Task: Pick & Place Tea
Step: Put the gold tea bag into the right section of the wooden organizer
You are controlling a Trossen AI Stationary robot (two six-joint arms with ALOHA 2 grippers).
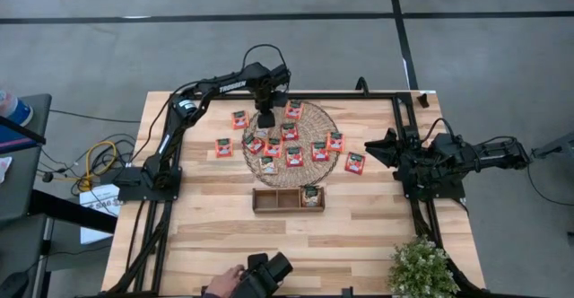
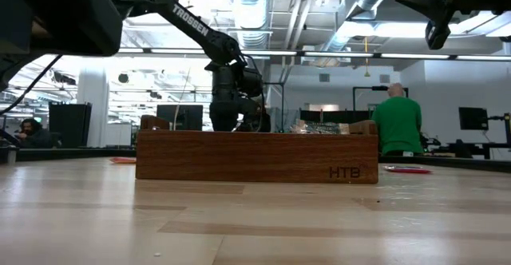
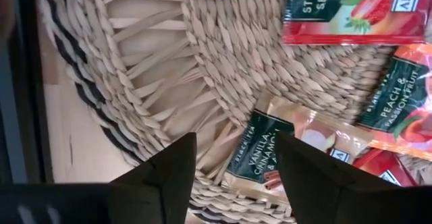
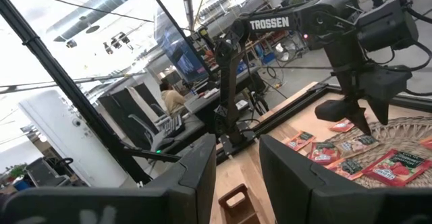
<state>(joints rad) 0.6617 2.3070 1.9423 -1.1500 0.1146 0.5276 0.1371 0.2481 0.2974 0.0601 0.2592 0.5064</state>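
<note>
Several tea sachets, mostly red-orange, lie flat on the round woven mat, with three more on the bare wood beside it. One sachet sits in the right compartment of the brown wooden tray. My left gripper points down over the far part of the mat. It is open, with bare weave and a corner of a pale vanilla sachet between its fingers. My right gripper waits open at the table's right side, well above the table, holding nothing.
A potted plant stands at the near right corner. A person's hand with a dark device is at the near edge. The black frame rails run along the table's sides. In the room behind stands a person in green.
</note>
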